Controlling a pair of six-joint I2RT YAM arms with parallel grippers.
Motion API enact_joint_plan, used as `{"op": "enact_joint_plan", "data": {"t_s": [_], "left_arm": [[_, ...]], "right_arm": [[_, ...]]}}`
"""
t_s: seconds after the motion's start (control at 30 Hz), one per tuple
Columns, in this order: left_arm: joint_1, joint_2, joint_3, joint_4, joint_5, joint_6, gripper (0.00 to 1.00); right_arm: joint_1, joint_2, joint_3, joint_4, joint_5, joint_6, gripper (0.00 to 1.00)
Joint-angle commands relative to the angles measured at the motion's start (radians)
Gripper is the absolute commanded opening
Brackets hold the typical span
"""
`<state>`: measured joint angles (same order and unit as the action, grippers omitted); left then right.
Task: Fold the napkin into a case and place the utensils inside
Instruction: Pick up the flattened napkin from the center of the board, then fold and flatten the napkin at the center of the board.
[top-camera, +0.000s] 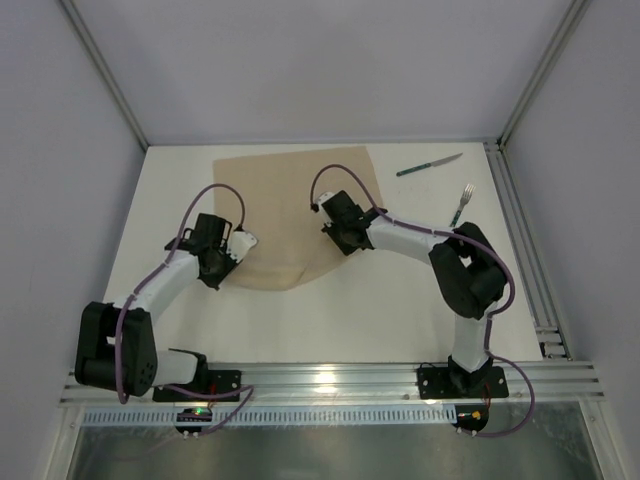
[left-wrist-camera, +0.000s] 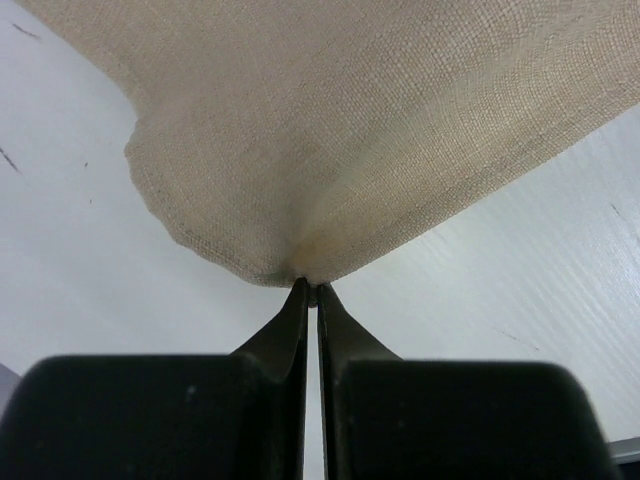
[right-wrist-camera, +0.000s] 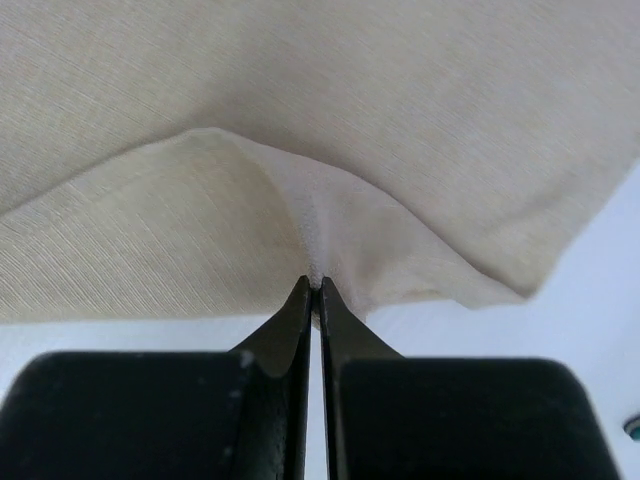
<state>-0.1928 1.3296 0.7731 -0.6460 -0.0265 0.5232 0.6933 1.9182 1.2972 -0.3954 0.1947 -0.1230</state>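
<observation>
The beige napkin (top-camera: 290, 190) lies spread on the white table at the back middle, its near part bunched. My left gripper (top-camera: 238, 255) is shut on the napkin's near left edge; in the left wrist view the cloth (left-wrist-camera: 380, 130) puckers at the closed tips of the left gripper (left-wrist-camera: 312, 285). My right gripper (top-camera: 340, 240) is shut on the napkin's right near edge, and the fabric (right-wrist-camera: 300, 100) rises in a fold at the right gripper's tips (right-wrist-camera: 314, 283). The utensils lie apart on the table to the right: the knife (top-camera: 428, 165) with a green handle and the fork (top-camera: 462, 205).
Grey walls and metal frame posts (top-camera: 105, 75) close in the table on three sides. A slotted aluminium rail (top-camera: 330, 380) runs along the near edge and holds both arm bases. Another rail (top-camera: 520, 240) borders the right side close to the fork.
</observation>
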Motion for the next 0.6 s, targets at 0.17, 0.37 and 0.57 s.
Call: {"op": "enact_joint_plan", "data": {"t_s": [0.17, 0.37, 0.57], "left_arm": [[0.007, -0.122, 0.054, -0.168, -0.017, -0.023, 0.00], [0.007, -0.208, 0.035, -0.254, 0.002, -0.019, 0.00], [0.007, -0.317, 0.071, -0.368, -0.012, -0.020, 0.00]], "right_arm": [[-0.098, -0.330, -0.133, -0.088, 0.133, 0.169, 0.04], [-0.100, -0.514, -0.256, -0.103, 0.111, 0.217, 0.04], [-0.071, -0.639, -0.294, -0.249, 0.121, 0.244, 0.04]]}}
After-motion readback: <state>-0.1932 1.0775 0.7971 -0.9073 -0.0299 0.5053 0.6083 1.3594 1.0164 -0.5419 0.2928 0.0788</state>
